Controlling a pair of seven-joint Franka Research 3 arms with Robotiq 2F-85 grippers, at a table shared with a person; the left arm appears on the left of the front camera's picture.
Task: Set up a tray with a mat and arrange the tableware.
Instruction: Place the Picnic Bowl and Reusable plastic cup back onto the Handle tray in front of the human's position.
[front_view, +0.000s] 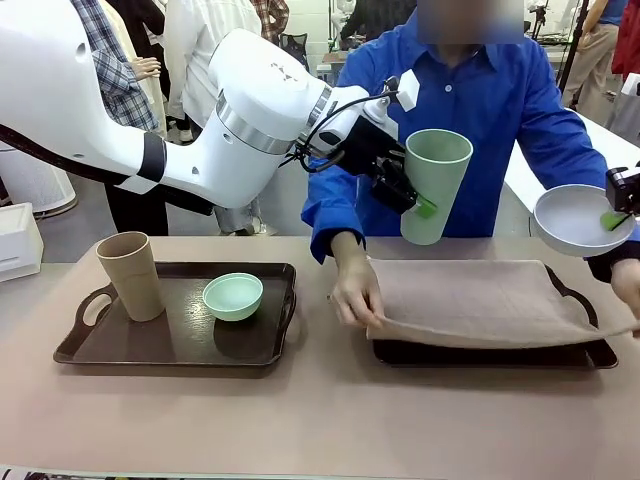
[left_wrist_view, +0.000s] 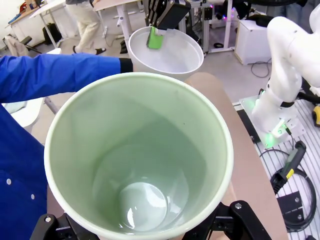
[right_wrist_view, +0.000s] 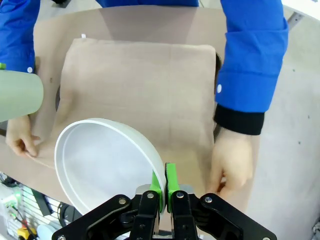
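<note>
My left gripper (front_view: 418, 203) is shut on the pale green cup (front_view: 434, 184), held in the air above the table; its mouth (left_wrist_view: 137, 155) faces the left wrist camera. At the right edge my right gripper (front_view: 612, 221) is shut on the rim of the white bowl (front_view: 582, 219), also seen from above (right_wrist_view: 102, 167) with the green pads (right_wrist_view: 170, 181) pinching its rim. A person in a blue shirt lays a tan mat (front_view: 480, 300) over the right dark tray (front_view: 490, 352) with both hands. The tan cup (front_view: 131, 275) and mint-green bowl (front_view: 233, 296) stand on the left dark tray (front_view: 175, 345).
The person's hands (front_view: 356, 290) hold the mat's near corners, the other hand (right_wrist_view: 231, 165) at the right side. A white box (front_view: 18, 240) sits at the table's far left. People stand in the background.
</note>
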